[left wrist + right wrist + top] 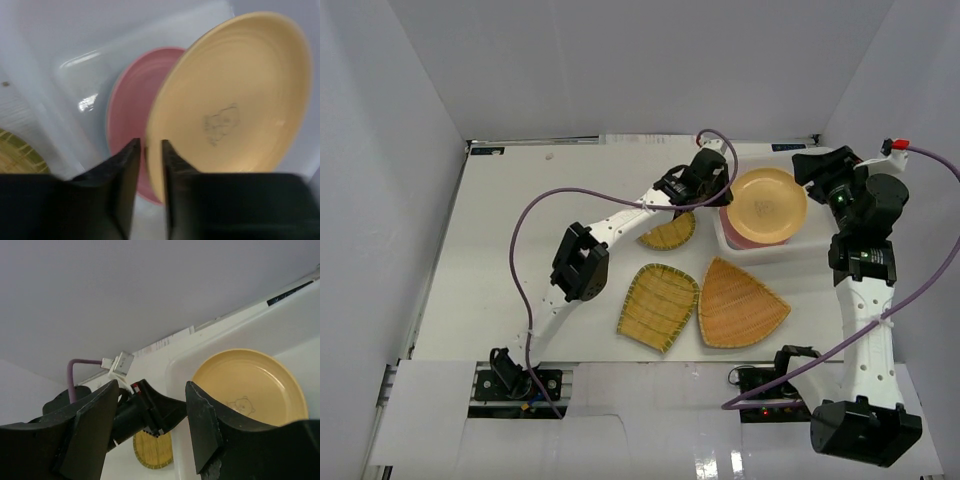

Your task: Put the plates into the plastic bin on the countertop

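Releasing the yellow plate (235, 100), perhaps bear-printed, is left hand (150, 146); right hand (152, 386) spread.

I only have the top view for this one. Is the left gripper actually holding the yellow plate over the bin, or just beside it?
Observer: Just letting go of it, over the bin. In the left wrist view the left gripper has its fingers parted around the yellow plate's rim.
Operator: Is anything in the bin under it?
Observer: A pink plate lies inside the bin, plain from that angle.
Operator: And the right gripper?
Observer: In the right wrist view the right gripper is open, with nothing between its fingers.
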You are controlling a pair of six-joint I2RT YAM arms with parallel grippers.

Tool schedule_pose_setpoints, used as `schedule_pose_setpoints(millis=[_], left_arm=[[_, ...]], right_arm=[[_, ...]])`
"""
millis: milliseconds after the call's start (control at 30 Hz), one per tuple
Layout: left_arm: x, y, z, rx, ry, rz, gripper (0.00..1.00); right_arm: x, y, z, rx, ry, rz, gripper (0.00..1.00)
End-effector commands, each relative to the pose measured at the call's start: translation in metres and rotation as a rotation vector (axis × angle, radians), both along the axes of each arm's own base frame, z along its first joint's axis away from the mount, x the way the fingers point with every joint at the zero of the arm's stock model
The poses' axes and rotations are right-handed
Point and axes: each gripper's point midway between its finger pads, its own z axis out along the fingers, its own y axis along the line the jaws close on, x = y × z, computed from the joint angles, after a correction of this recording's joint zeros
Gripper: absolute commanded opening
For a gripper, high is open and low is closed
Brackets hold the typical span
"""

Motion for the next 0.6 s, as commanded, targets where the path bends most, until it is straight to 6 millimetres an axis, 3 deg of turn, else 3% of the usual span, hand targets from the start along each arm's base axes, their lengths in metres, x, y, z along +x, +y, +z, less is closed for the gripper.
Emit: schedule_pose_setpoints(millis=[0,67,100,167,233,267,300,333,367,400,433,467,500,533,567], left_arm=[[0.0,-0.007,0.041,-0.083,-0.025,-0.003,0.37],[0.001,-0.005,0.049,-0.084,-0.049,-0.003,0.63],[0.005,-0.002,0.054,-0.083,-0.071,0.012,0.82],[0.009,0.007,0.08,-0.091,-0.122,0.02,0.94],[0.018,0.026,0.097,-0.088,-0.15,0.049,0.98],[0.018,0.041,0.125,-0.111,-0.181,0.063,0.98],[0.028,0.062,0.136,-0.118,-0.193,0.093,0.98],[0.027,0.075,0.118,-0.085,-0.158,0.098,0.97],[0.028,0.091,0.118,-0.08,-0.149,0.113,0.95],[0.03,0.123,0.143,-0.113,-0.166,0.153,0.93],[0.024,0.138,0.102,-0.081,-0.091,0.143,0.88],[0.022,0.157,0.093,-0.084,-0.066,0.163,0.85],[0.028,0.181,0.088,-0.122,-0.044,0.193,0.82],[0.019,0.197,0.09,-0.139,-0.037,0.199,0.79],[0.005,0.213,0.044,-0.095,0.054,0.205,0.76]], right_arm=[[-0.001,0.019,-0.007,-0.033,0.009,0.084,0.63],[0.0,0.024,-0.02,-0.037,0.038,0.105,0.64],[-0.001,0.03,-0.024,-0.048,0.043,0.132,0.65],[0.0,0.038,-0.031,-0.06,0.058,0.169,0.66],[-0.004,0.056,-0.034,-0.082,0.064,0.242,0.67],[-0.007,0.073,-0.034,-0.095,0.061,0.294,0.67],[-0.012,0.089,-0.035,-0.113,0.06,0.341,0.68],[-0.015,0.101,-0.037,-0.148,0.06,0.378,0.67],[-0.024,0.127,-0.044,-0.168,0.077,0.462,0.67],[-0.028,0.138,-0.047,-0.187,0.083,0.487,0.67],[-0.033,0.15,-0.054,-0.222,0.086,0.523,0.67],[-0.047,0.172,-0.058,-0.24,0.087,0.591,0.68],[-0.05,0.177,-0.062,-0.253,0.09,0.582,0.67],[-0.058,0.185,-0.078,-0.261,0.113,0.606,0.67],[-0.075,0.201,-0.078,-0.262,0.09,0.66,0.67]])
